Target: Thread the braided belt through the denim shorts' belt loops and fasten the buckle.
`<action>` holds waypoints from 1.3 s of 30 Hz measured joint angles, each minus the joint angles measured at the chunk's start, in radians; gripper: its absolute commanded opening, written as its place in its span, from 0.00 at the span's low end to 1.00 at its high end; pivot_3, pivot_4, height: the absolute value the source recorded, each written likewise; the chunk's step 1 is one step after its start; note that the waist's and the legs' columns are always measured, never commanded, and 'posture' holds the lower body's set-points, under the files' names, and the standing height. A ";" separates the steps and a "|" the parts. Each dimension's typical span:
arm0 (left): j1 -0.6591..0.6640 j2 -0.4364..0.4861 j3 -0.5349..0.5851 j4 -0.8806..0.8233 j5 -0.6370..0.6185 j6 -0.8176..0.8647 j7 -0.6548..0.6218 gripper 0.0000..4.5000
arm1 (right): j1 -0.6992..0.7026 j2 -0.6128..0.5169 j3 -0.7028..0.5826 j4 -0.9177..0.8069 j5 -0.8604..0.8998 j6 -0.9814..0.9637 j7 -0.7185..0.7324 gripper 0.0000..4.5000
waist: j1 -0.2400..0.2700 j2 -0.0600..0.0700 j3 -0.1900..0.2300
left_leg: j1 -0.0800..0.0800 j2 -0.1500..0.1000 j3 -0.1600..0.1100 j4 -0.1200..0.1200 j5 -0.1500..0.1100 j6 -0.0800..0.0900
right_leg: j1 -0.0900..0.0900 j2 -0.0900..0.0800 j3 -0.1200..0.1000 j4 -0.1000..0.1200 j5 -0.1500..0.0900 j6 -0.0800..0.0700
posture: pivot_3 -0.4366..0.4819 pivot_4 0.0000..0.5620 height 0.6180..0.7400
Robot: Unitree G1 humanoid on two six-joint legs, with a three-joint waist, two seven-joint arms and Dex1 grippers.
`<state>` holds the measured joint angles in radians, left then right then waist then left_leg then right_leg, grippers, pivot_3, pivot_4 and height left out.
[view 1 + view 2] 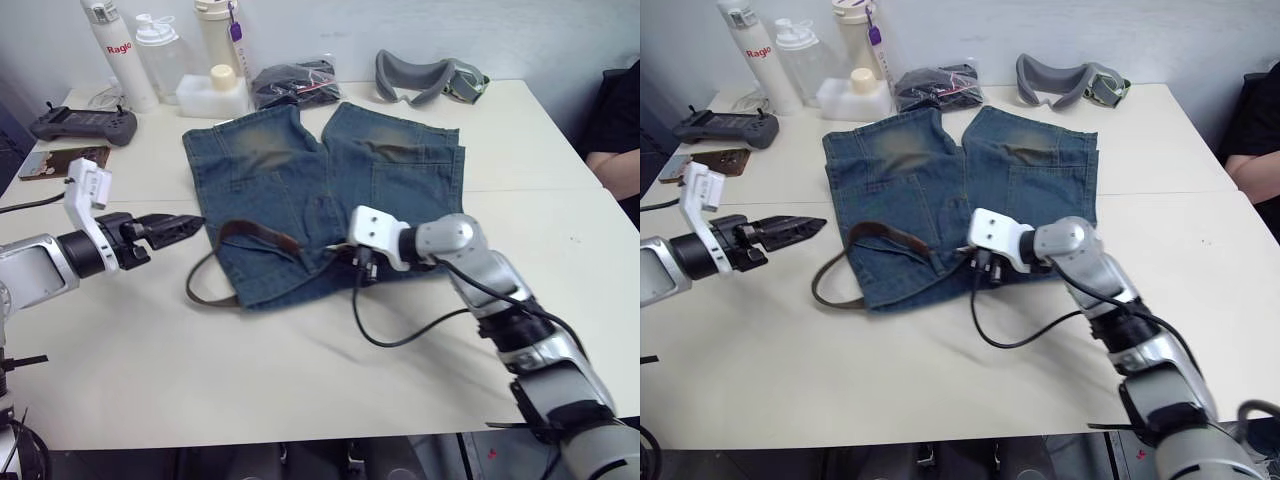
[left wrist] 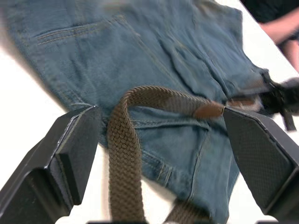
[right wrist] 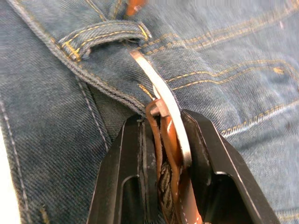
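- Lying flat on the white counter (image 1: 300, 380), the shorts (image 1: 330, 190) have their waistband toward the robot and their legs pointing away, which puts the waistband within reach of both arms.
- The right tool (image 3: 166, 140) is clamped on the buckle (image 3: 161, 100) end of the belt (image 1: 255, 235), its two fingers pressed on the metal frame and the brown strap behind it.
- In the right wrist view the buckle's tip points at a belt loop (image 3: 105, 37) just ahead. The grip looks chosen so that the stiff metal stays put while the leather tip is led through the loop.
- The buckle does not go through that loop; it lies on the denim just short of the opening.
- The left tool (image 1: 175, 230) hovers beside the shorts' left edge, its fingers (image 2: 70, 154) wide apart, holding nothing.
- In the left wrist view the belt arches up off the denim between those fingers. The tool seems set to take hold of the slack or steady it while the right arm holds the buckle.
- The tip end of the belt curls off the waistband in a loop onto the counter at the robot's left, free to be drawn along.
- Threading appears to be well along, but fastening is not yet possible.
- Bottles (image 1: 160, 50), a black bundle (image 1: 295, 80) and grey goggles (image 1: 425, 78) stand at the far edge, well apart from the work.
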<state>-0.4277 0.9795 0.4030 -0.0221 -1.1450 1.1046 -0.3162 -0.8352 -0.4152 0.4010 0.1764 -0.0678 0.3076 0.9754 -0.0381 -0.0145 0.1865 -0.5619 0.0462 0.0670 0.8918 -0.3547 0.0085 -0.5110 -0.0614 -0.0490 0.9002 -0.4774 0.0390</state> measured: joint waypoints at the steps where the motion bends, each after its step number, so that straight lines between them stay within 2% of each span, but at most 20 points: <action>1: -0.002 0.000 0.009 0.010 0.014 -0.001 0.001 1.00 | -0.013 0.018 0.010 0.018 -0.009 -0.011 -0.006 0.13 | -0.001 0.000 0.000 | -0.001 0.000 0.000 0.000 0.000 0.000 | -0.001 0.000 0.000 0.001 0.000 0.000 | 0.48 0.27 0.31; 5: -0.006 0.001 0.023 0.032 0.059 0.001 -0.006 1.00 | -0.022 0.054 0.012 0.030 -0.010 0.020 -0.010 0.13 | 0.004 -0.001 -0.001 | -0.001 0.000 0.000 0.000 0.000 -0.001 | -0.001 0.000 0.000 0.001 0.000 0.000 | 0.48 0.27 0.31; 6: -0.006 0.001 0.023 0.032 0.064 0.003 -0.009 1.00 | -0.021 0.056 0.007 0.022 -0.005 0.045 -0.008 0.37 | 0.005 -0.001 -0.001 | -0.001 0.000 0.000 0.000 0.000 -0.001 | -0.001 0.000 0.000 0.001 0.000 0.000 | 0.48 0.27 0.31; 7: -0.006 0.001 0.025 0.032 0.069 0.009 -0.014 1.00 | -0.016 0.053 0.003 0.005 0.005 0.075 0.000 0.44 | 0.006 -0.002 -0.001 | -0.001 0.000 0.000 0.000 0.000 -0.001 | -0.001 0.000 0.000 0.001 0.000 0.000 | 0.48 0.27 0.31; 12: -0.018 -0.015 0.051 0.038 0.060 0.079 -0.011 1.00 | 0.021 -0.012 -0.061 -0.150 0.099 0.255 0.057 0.98 | 0.012 -0.002 -0.001 | -0.001 0.000 0.000 0.001 0.000 0.000 | -0.001 -0.001 0.000 0.001 0.000 -0.001 | 0.48 0.27 0.31; 16: -0.082 -0.060 0.084 0.076 0.020 0.166 0.034 1.00 | 0.006 -0.041 -0.166 -0.266 0.228 0.434 0.081 0.98 | 0.012 -0.002 -0.001 | -0.001 0.000 -0.001 0.001 0.000 0.000 | 0.000 -0.001 0.000 0.001 0.000 -0.001 | 0.48 0.27 0.31; 19: -0.187 -0.111 0.150 0.182 -0.070 0.288 0.129 1.00 | -0.045 0.020 -0.209 -0.271 0.280 0.497 0.034 0.98 | 0.008 -0.003 -0.002 | 0.000 0.000 -0.001 0.001 0.000 -0.001 | 0.000 -0.001 0.000 0.002 0.000 -0.001 | 0.48 0.27 0.31; 22: -0.263 -0.121 0.196 0.263 -0.151 0.401 0.208 1.00 | -0.071 0.107 -0.171 -0.194 0.259 0.453 -0.038 0.98 | 0.001 -0.004 -0.003 | 0.000 0.000 0.000 0.000 0.001 -0.001 | -0.001 0.000 0.000 0.003 0.000 0.000 | 0.48 0.27 0.31; 25: -0.288 -0.117 0.225 0.317 -0.246 0.488 0.293 1.00 | -0.098 0.229 -0.145 -0.023 0.234 0.419 -0.123 0.98 | 0.000 -0.004 -0.003 | -0.001 0.000 0.000 0.000 0.001 -0.002 | -0.004 -0.001 0.000 0.006 0.000 0.000 | 0.48 0.27 0.31; 27: -0.285 -0.109 0.225 0.330 -0.301 0.504 0.338 1.00 | -0.114 0.273 -0.132 0.042 0.229 0.401 -0.148 0.98 | 0.001 -0.005 -0.003 | -0.001 0.000 0.000 0.001 0.001 -0.002 | -0.004 -0.001 0.000 0.006 0.000 0.000 | 0.48 0.27 0.31; 30: -0.186 -0.053 0.225 0.288 -0.413 0.508 0.392 1.00 | -0.152 0.338 -0.124 0.160 0.219 0.349 -0.183 0.98 | -0.005 -0.005 -0.003 | -0.001 0.000 0.001 0.001 0.000 -0.002 | -0.004 -0.001 0.000 0.006 0.000 -0.001 | 0.48 0.27 0.31; 33: -0.050 -0.004 0.222 0.209 -0.553 0.471 0.431 1.00 | -0.171 0.368 -0.125 0.263 0.203 0.310 -0.209 0.80 | -0.008 -0.006 -0.003 | -0.001 0.000 0.000 0.001 0.000 -0.003 | -0.004 -0.002 0.000 0.007 0.000 -0.001 | 0.48 0.27 0.31; 35: 0.055 0.027 0.209 0.153 -0.685 0.397 0.472 1.00 | -0.173 0.386 -0.127 0.317 0.200 0.284 -0.219 0.58 | -0.006 -0.006 -0.003 | -0.002 0.000 -0.001 0.002 -0.001 -0.003 | -0.004 -0.002 0.000 0.006 -0.001 -0.001 | 0.48 0.27 0.31; 36: 0.095 0.030 0.205 0.131 -0.735 0.361 0.479 1.00 | -0.175 0.394 -0.132 0.336 0.200 0.277 -0.218 0.44 | -0.006 -0.006 -0.003 | -0.001 0.000 -0.001 0.003 -0.001 -0.003 | -0.004 -0.003 0.000 0.006 -0.001 -0.001 | 0.48 0.27 0.31; 37: 0.120 0.029 0.202 0.109 -0.764 0.335 0.476 1.00 | -0.175 0.399 -0.133 0.347 0.201 0.271 -0.217 0.36 | -0.004 -0.006 -0.003 | -0.002 0.000 -0.001 0.003 -0.001 -0.003 | -0.004 -0.003 0.000 0.006 -0.001 -0.002 | 0.48 0.27 0.31; 39: 0.142 0.010 0.200 0.073 -0.789 0.293 0.455 1.00 | -0.176 0.412 -0.133 0.364 0.200 0.251 -0.213 0.14 | -0.001 -0.006 -0.003 | -0.002 0.000 -0.001 0.003 -0.001 -0.003 | -0.004 -0.003 0.000 0.006 -0.001 -0.003 | 0.48 0.27 0.31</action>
<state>-0.2855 0.9897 0.6032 0.0507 -1.9343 1.3977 0.1390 -1.0113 -0.0032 0.2684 0.5407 0.1324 0.5588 0.7625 -0.0391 -0.0201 0.1835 -0.5638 0.0458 0.0664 0.8949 -0.3556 0.0056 -0.5152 -0.0643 -0.0493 0.9064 -0.4787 0.0364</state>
